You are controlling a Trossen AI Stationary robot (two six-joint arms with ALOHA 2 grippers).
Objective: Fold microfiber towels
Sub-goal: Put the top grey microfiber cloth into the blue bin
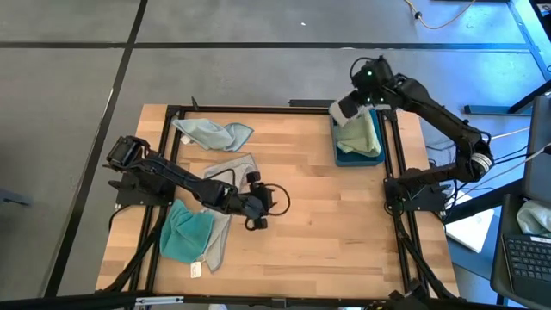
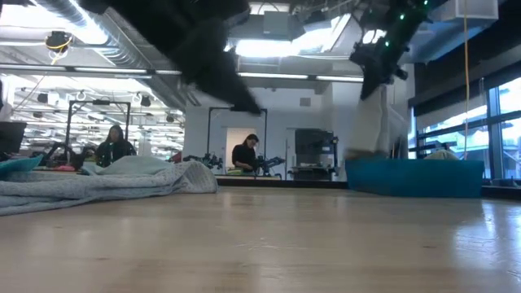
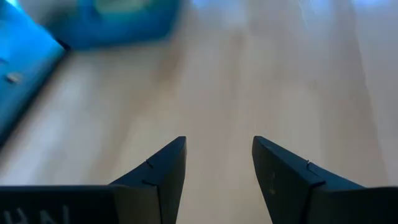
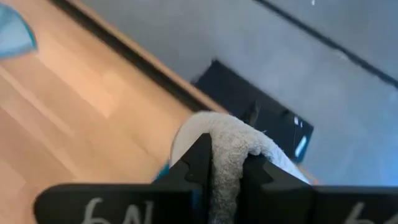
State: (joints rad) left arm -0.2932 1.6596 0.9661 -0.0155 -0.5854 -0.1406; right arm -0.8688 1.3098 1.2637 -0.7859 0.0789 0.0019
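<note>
A light grey towel [image 4: 229, 155] hangs pinched in the right tool [image 4: 225, 163], whose fingers are clenched on a fold of it above the blue plastic tray [image 1: 343, 155] at the far right corner of the tabletop [image 1: 327, 215]. In the low view the cloth dangles straight down from that tool toward the tray. A pale green towel [image 1: 362, 136] lies in the tray.

The rest of the towels lie on the left half of the tabletop: a pale blue towel [image 1: 211, 133] crumpled near the far edge, a grey towel [image 1: 231, 165] spread near the middle, and a teal towel [image 1: 185, 234] lying on the same grey towel near the front-left corner, with a small white tag [image 1: 195, 270] beside them.

The left tool [image 1: 269, 202] moves fast well above bare wood near the middle of the tabletop, just beside the grey towel, its fingers apart and gripping nothing; its wrist view shows only wood between them.

The step in hand looks like lifting an unfolded towel out of the tray. The next move probably calls for keeping the towel held up in the right tool while the left tool comes over to it.
</note>
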